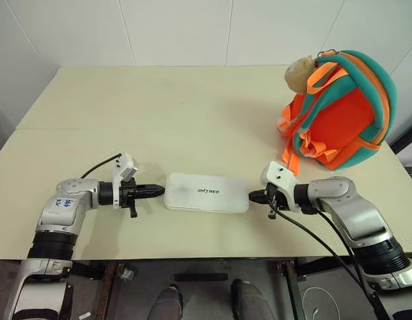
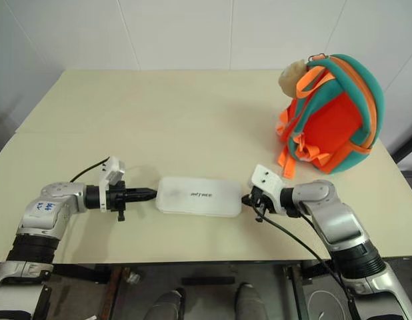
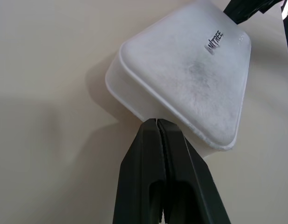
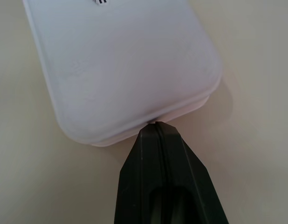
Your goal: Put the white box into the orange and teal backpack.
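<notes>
head views: the white box [image 1: 207, 193] lies flat on the cream table [image 1: 159, 113], near the front edge. the left gripper [image 1: 159, 190] points in at one short end and the right gripper [image 1: 253, 197] at the other, so the box sits squeezed between two closed tips. this looks like a pinch from both sides, since the case is too wide for one pincer to span. the orange and teal backpack [image 1: 343, 110] stands upright at the far right of the table, well apart from the box, with a beige plush toy [image 1: 301, 73] at its top; whether its opening is unzipped i cannot tell.

left wrist view: the two black fingers [image 3: 148, 172] are pressed together, holding nothing, their point touching the box's rim at the short end.

right wrist view: the fingers [image 4: 153, 177] are likewise shut tight, the tip meeting the seam of the opposite end.
</notes>
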Available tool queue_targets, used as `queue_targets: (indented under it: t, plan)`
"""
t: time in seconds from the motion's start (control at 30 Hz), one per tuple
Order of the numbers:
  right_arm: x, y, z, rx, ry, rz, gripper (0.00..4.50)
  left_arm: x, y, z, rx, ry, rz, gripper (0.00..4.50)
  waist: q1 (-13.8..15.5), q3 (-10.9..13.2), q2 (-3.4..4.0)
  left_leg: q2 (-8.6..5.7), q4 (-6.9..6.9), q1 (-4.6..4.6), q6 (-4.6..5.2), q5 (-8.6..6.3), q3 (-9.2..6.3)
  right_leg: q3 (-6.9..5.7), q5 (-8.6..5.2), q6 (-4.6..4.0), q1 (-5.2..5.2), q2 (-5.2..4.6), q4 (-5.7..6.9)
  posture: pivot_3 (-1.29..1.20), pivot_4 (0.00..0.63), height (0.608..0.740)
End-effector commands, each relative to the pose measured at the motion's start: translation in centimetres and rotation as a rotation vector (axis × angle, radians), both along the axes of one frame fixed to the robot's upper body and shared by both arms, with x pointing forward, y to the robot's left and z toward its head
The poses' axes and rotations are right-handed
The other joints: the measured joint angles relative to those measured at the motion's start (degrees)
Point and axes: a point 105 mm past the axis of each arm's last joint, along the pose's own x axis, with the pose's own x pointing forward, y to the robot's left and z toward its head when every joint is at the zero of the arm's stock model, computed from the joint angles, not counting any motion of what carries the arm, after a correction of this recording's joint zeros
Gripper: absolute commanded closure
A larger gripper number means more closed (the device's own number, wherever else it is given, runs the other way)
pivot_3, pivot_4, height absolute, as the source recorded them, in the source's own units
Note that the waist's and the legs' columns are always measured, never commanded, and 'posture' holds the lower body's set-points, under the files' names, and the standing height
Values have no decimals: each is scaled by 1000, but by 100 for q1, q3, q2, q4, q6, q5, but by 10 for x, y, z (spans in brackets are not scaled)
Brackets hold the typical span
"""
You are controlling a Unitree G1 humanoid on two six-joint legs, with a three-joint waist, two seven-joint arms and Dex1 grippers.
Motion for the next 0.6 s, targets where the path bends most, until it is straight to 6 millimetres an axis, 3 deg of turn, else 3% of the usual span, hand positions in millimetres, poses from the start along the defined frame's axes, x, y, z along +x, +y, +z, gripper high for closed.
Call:
queue_targets:
  t: [0.03,0.6]
  plan:
    - [-20,26,21,77,-39,156,4500,-15,-33,6,-29,-10,-173,4457,9,0,0,0,0,-1,0,0,0,0,0,0,0,0,-1,0,150,740]
    - [-32,9,21,50,-14,119,4500,-40,-32,-12,10,94,-148,4457,16,0,0,0,2,-2,0,-1,0,0,-6,-11,1,-1,-5,0,150,740]
